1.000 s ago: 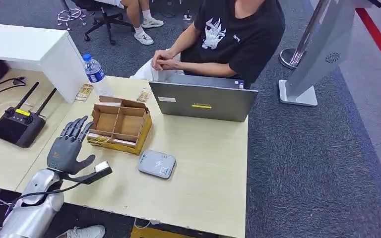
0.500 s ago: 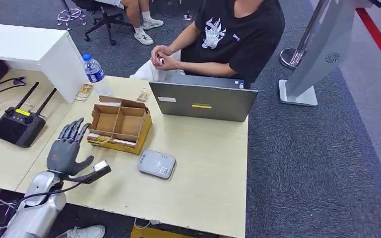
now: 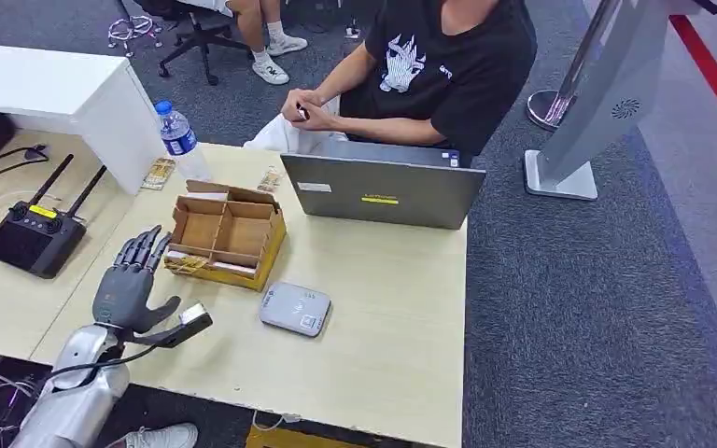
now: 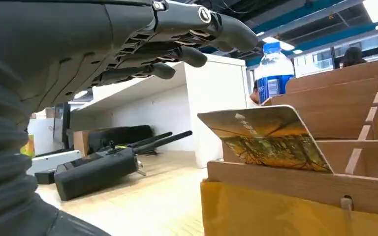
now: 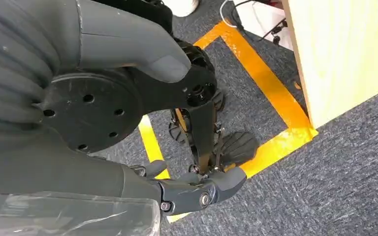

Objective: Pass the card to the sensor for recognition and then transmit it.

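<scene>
Head view: left robot hand (image 3: 129,289) spread, empty, near table edge (image 3: 243,399), just beside card (image 4: 268,137) box (image 3: 227,234).

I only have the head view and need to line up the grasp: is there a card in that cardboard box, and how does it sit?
Observer: Yes. The left wrist view shows a card with an orange print leaning tilted in the box, its corner above the front wall.
Operator: Is the left robot hand touching it?
Observer: No. The left robot hand has its fingers stretched out, apart from the card, holding nothing.
Operator: And the right one?
Observer: The right robot hand hangs low beside the table, over yellow floor tape, holding nothing.
</scene>
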You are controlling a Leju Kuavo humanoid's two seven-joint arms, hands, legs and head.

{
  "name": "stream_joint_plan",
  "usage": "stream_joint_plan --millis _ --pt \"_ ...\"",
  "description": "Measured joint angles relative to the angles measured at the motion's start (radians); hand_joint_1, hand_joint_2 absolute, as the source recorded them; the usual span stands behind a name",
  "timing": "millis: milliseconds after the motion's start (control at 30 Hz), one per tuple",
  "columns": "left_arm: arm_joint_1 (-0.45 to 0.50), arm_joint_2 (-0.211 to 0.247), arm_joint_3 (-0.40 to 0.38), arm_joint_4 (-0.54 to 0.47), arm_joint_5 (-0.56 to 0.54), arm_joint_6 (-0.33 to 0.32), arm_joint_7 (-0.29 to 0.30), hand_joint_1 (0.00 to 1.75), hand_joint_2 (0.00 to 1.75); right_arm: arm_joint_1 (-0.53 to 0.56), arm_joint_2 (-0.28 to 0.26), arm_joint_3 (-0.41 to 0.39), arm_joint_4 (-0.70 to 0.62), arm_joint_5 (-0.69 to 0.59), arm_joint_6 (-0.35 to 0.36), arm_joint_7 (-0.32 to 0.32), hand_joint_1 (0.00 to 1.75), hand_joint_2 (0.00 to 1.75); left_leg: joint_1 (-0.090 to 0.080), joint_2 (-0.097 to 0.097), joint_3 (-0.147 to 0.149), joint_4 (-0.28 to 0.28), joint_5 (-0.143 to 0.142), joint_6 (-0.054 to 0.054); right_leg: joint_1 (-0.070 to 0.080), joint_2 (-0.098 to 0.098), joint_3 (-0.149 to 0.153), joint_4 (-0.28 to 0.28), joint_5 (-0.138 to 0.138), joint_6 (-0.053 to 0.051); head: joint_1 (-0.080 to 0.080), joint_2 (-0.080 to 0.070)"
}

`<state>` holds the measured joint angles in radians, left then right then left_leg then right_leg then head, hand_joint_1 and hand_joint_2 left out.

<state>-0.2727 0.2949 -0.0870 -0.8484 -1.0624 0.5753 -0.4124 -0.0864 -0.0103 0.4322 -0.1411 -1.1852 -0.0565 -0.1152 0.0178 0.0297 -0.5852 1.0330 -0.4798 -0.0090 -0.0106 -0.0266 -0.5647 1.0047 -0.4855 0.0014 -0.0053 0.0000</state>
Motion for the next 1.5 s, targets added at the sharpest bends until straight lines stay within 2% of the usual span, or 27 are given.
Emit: stream_joint_plan --millis 67,100,133,167,567,800,900,1033,1267,1500 --pt "-0.001 -0.003 0.0 0.0 0.0 0.0 0.0 0.0 1.75 0.0 0.0 0.001 0.0 0.0 0.0 0.0 0.0 1.75 0.0 0.0 0.0 0.0 0.0 0.0 0.0 0.0 0.0 0.0 0.0 0.0 0.0 0.0" --pt "-0.002 -0.005 0.0 0.002 -0.002 0.0 0.0 0.07 1.75 0.0 0.0 0.001 0.0 0.0 0.0 0.0 0.0 1.75 0.0 0.0 0.0 0.0 0.0 0.0 0.0 0.0 0.0 0.0 0.0 0.0 0.0 0.0" --pt "-0.003 -0.006 0.0 0.003 -0.003 0.0 0.0 0.66 1.75 0.0 0.0 0.002 0.0 0.0 0.0 0.0 0.0 1.75 0.0 0.0 0.0 0.0 0.0 0.0 0.0 0.0 0.0 0.0 0.0 0.0 0.0 0.0" --pt "-0.004 -0.008 0.0 0.004 -0.003 0.0 0.0 1.75 1.75 0.0 0.0 0.002 0.0 0.0 0.0 0.0 0.0 1.75 0.0 0.0 0.0 0.0 0.0 0.0 0.0 0.0 0.0 0.0 0.0 0.0 0.0 0.0" --pt "-0.005 -0.019 0.015 0.005 0.005 0.019 -0.01 1.75 1.75 -0.001 0.0 0.005 0.0 0.0 0.0 0.003 0.0 1.75 0.0 0.0 0.0 0.0 0.0 0.0 0.0 0.0 0.0 0.0 0.0 0.0 0.0 0.0" --pt "-0.009 -0.028 0.024 0.002 0.017 0.071 -0.032 1.75 1.75 -0.001 0.0 0.009 0.0 -0.003 -0.004 0.005 0.0 1.75 0.0 0.0 0.0 0.0 0.0 0.0 0.0 0.0 0.0 0.0 0.0 0.0 0.0 0.0" --pt "0.007 -0.037 0.038 -0.038 0.025 0.105 -0.046 1.75 1.75 -0.001 0.0 0.01 0.0 -0.003 -0.008 0.007 0.0 1.75 0.0 0.0 0.0 0.0 0.0 0.0 0.0 0.0 0.0 0.0 0.0 0.0 0.0 0.0" --pt "0.02 -0.05 0.07 -0.117 0.028 0.111 -0.055 1.75 1.75 -0.001 0.0 0.011 0.0 -0.003 -0.01 0.007 0.0 1.75 0.0 0.0 0.0 0.0 0.0 0.0 0.0 0.0 0.0 0.0 0.0 0.0 0.0 0.0" --pt "-0.009 -0.056 0.106 -0.243 0.021 0.088 -0.028 1.75 1.75 -0.001 0.0 0.023 0.0 -0.003 -0.01 0.009 0.0 1.75 0.0 -0.001 0.0 0.0 0.001 0.0 0.0 -0.001 0.0 0.0 0.0 0.0 0.0 0.0" --pt "-0.121 -0.028 0.109 -0.248 -0.021 0.017 0.015 1.75 1.75 -0.007 0.0 0.038 0.0 0.0 -0.011 0.017 0.0 1.75 0.0 -0.001 0.0 0.0 0.001 0.0 0.0 -0.001 0.0 0.0 0.001 0.0 0.0 0.0"
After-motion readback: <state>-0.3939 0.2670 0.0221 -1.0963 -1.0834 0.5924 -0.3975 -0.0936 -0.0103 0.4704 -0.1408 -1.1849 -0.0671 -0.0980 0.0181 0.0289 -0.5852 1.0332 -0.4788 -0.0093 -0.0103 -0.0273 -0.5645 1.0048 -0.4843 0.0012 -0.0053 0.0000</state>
